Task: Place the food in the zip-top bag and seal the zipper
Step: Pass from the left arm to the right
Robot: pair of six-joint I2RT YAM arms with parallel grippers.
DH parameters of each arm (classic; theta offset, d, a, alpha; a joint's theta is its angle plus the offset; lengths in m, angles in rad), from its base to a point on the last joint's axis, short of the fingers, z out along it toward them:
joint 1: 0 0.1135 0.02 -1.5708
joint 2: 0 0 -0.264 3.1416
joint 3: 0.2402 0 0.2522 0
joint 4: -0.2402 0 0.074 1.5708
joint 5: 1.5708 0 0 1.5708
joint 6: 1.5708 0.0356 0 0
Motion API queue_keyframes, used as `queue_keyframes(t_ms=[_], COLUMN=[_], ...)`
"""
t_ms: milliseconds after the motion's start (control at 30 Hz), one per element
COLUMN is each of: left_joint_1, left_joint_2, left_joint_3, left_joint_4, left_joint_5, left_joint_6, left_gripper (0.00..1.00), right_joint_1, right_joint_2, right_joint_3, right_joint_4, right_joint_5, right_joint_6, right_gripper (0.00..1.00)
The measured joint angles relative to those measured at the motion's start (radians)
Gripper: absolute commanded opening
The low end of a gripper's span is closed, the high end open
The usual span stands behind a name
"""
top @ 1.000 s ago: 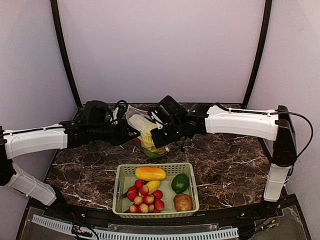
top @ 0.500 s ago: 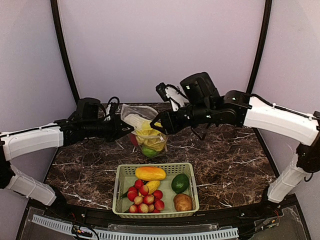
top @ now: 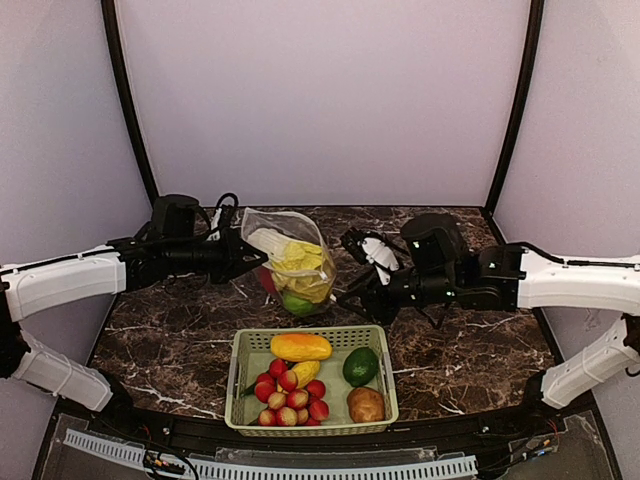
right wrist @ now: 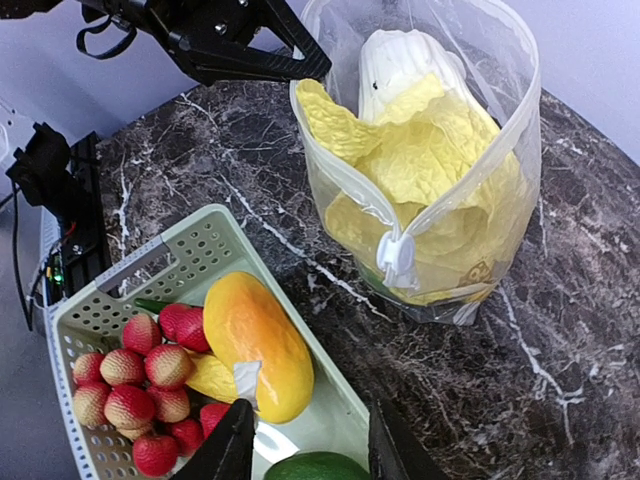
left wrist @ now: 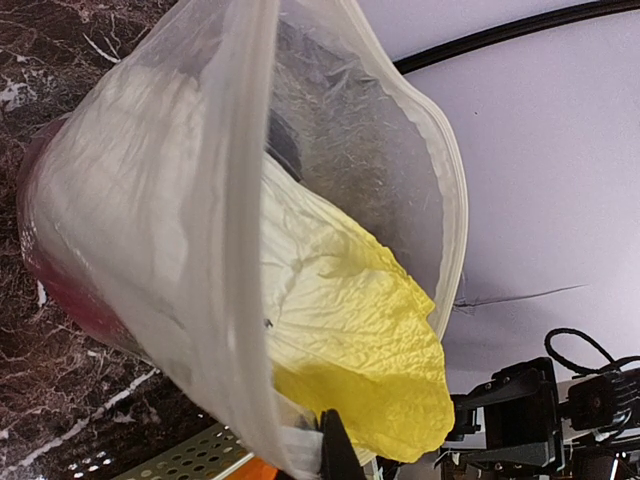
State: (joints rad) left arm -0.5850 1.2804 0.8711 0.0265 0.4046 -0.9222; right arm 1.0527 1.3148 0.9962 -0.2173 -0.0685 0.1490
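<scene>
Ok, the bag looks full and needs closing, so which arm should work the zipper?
Right. The right gripper is open, empty and faces the white slider on the zipper, while the left gripper pinches the rim of the zip-top bag, holding it upright.

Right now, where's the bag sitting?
In the top view the bag stands upright left of centre on the table, just behind the basket, with the left gripper pinching its left edge.

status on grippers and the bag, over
Left gripper shut on rim of clear zip-top bag. Right gripper open, off it. Mouth open, pale yellow-green napa cabbage inside, zipper unsealed.
</scene>
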Motion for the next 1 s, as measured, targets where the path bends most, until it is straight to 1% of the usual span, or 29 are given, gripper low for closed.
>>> queue_keyframes(t_ms=[100, 367, 567, 800, 1000], left_joint_1=[0.0, 0.0, 0.0, 0.0, 0.002], left_joint_2=[0.0, 0.0, 0.0, 0.0, 0.0], left_joint_3=[0.004, 0.013, 0.013, 0.013, 0.013], left_joint_4=[-0.006, -0.017, -0.02, -0.021, -0.021], left_joint_5=[0.001, 0.006, 0.007, 0.007, 0.01], left_joint_6=[0.0, 0.001, 0.001, 0.002, 0.002], left_gripper=[0.01, 0.01, 0.01, 0.01, 0.01], right_joint_1=[0.0, 0.0, 0.0, 0.033, 0.121], right_joint_2=[0.011, 0.117, 0.156, 0.144, 0.056], right_joint_3=[-0.001, 0.028, 0.048, 0.042, -0.063], right_joint_4=[0.039, 0.098, 0.096, 0.09, 0.076], right_joint_5=[0.024, 0.047, 0.065, 0.038, 0.036], right_joint_6=[-0.02, -0.067, -0.085, -0.064, -0.008], right_gripper=[0.3, 0.24, 0.11, 0.0, 0.0])
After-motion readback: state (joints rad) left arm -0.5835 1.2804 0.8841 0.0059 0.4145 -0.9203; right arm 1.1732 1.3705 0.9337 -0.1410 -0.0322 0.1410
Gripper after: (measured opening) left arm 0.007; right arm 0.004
